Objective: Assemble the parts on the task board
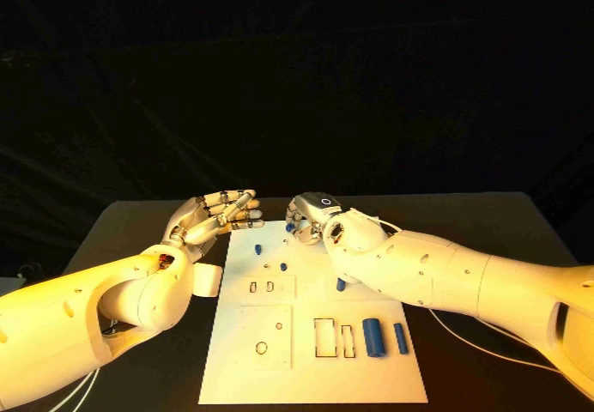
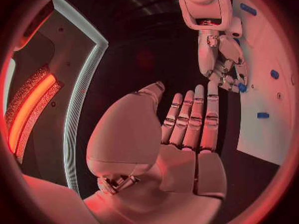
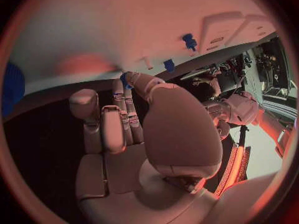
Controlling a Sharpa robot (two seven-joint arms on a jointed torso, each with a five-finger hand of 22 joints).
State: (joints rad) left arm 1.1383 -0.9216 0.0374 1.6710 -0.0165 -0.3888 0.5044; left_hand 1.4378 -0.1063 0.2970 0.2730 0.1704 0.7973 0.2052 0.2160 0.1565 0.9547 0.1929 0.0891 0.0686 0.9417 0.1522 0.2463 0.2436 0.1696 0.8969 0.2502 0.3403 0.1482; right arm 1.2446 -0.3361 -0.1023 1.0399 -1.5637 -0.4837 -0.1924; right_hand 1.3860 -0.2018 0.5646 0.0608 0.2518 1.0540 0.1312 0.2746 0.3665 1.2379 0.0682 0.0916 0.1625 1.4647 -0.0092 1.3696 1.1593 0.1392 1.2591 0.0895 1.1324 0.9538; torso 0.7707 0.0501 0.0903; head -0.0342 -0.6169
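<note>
Your left robot hand (image 1: 213,218) hovers above the tabletop (image 1: 136,223) just off the far left corner of the task board (image 1: 316,378), palm turned inward and fingers (image 2: 196,119) spread and nearly straight, holding nothing. In the left wrist view those fingers stand side by side with empty air around them.

Your right robot hand (image 1: 317,220) is over the far end of the board, fingers curled downward. A small blue part (image 3: 124,79) sits at its fingertips; the left wrist view shows the same blue piece (image 2: 241,87) at the tips of that hand, right above the white plate. It looks pinched there, but you cannot tell whether it already touches the board.

On the board, a short blue peg (image 1: 257,249) stands near the far left, another small blue piece (image 1: 282,267) lies just toward you from it, and a third (image 1: 341,284) sits beside the right wrist. At the near right, a thick blue cylinder (image 1: 372,336) and a thinner blue rod (image 1: 401,338) lie side by side, just right of a rectangular cut-out (image 1: 324,337). An oval hole (image 1: 261,348) is on the near left of the board.
</note>
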